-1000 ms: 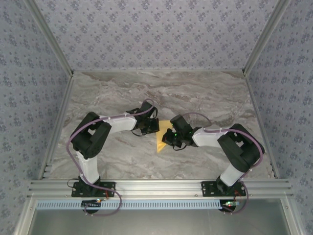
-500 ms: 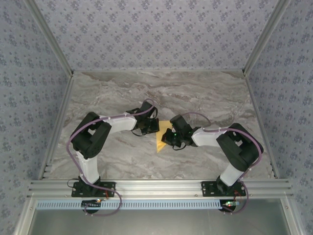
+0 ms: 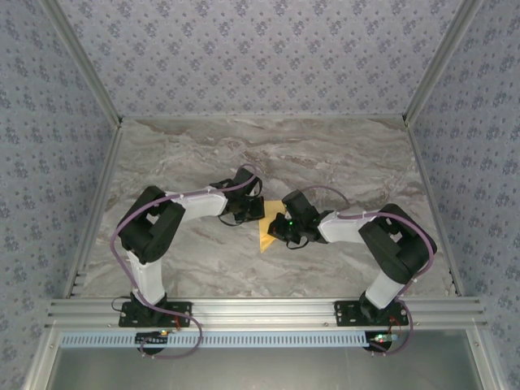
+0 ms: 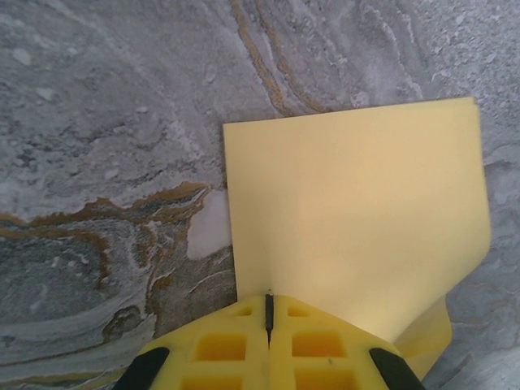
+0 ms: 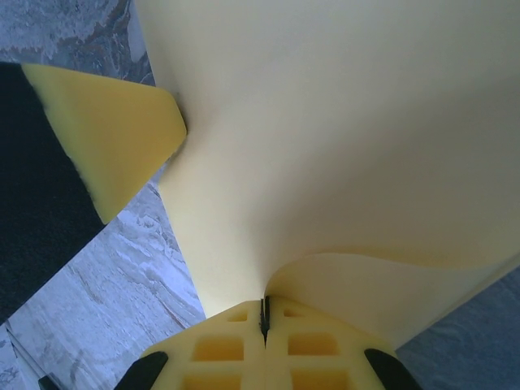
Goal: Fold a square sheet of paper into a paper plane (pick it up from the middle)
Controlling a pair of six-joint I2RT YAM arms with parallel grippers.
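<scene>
Holding, item one: the square sheet of paper [image 3: 266,239], yellow, at the middle of the marble table [image 3: 341,154], between my two wrists

Top view: my left gripper [image 3: 250,213] and right gripper [image 3: 281,231] meet over the sheet. A small yellow wedge of it shows beneath them. The grip itself is too small to read from here

Left wrist view: my left gripper [image 4: 269,312] has its fingers pressed together, seam tight, clamped on the near edge of the sheet [image 4: 357,203]. The sheet lies mostly flat on the table [image 4: 106,122]. A second layer peeks out at the lower right

Right wrist view: my right gripper [image 5: 264,312] is likewise pinched shut on the sheet [image 5: 341,122], which here lifts and curls up from the fingers. One yellow left fingertip [image 5: 114,138] touches the sheet's edge at upper left. Table [image 5: 122,268] lies below

Against the earlier top views: sheet and both grippers in the same places, both grips unchanged. My right elbow sits very slightly further in
</scene>
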